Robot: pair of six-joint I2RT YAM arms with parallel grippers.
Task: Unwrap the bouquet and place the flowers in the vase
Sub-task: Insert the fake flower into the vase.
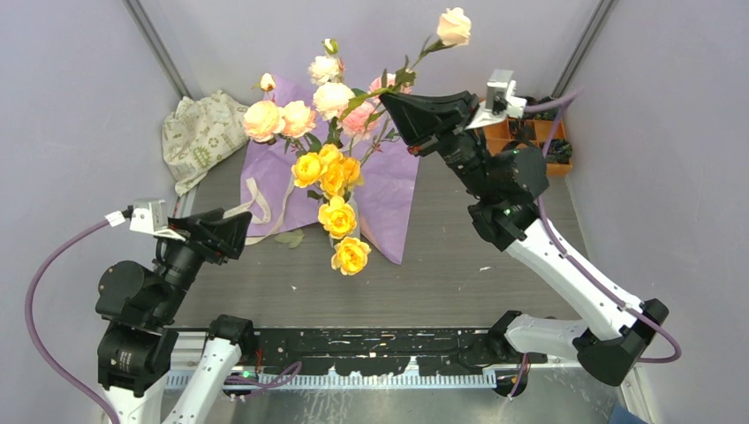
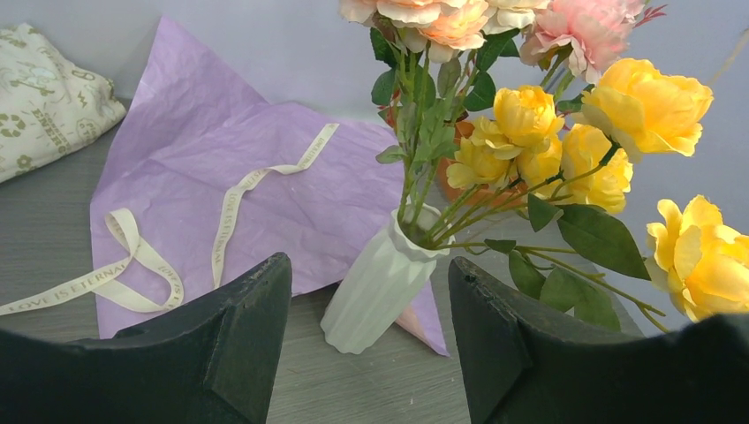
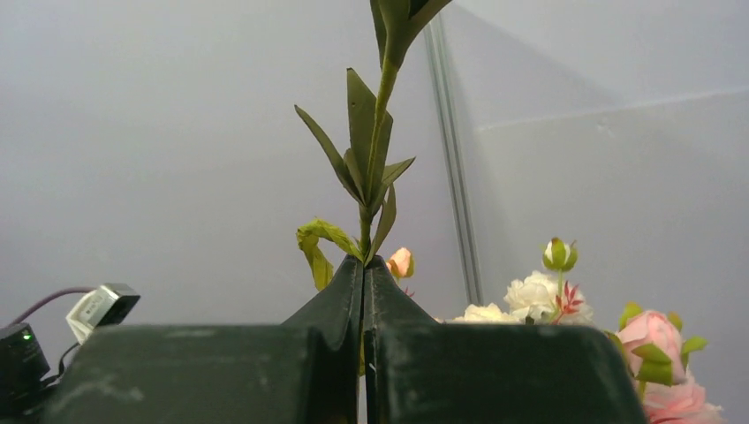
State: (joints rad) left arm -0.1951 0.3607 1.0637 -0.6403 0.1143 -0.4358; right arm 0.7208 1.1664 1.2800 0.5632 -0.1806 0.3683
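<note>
The white ribbed vase (image 2: 378,287) stands on the table at the front edge of the unwrapped purple paper (image 2: 221,150). It holds yellow, peach, pink and cream flowers (image 1: 331,168). From above, the blooms largely hide the vase. My right gripper (image 1: 387,95) is raised behind the vase and shut on the green stem (image 3: 373,168) of one peach rose (image 1: 454,25), which stands high above the others. My left gripper (image 2: 369,261) is open and empty, a little in front and to the left of the vase. The cream ribbon (image 2: 132,256) lies loose on the paper.
A patterned cloth bag (image 1: 201,132) lies at the back left. An orange compartment tray (image 1: 530,134) sits at the back right, behind my right arm. A loose leaf (image 1: 289,238) lies near the paper's front edge. Walls close in on both sides.
</note>
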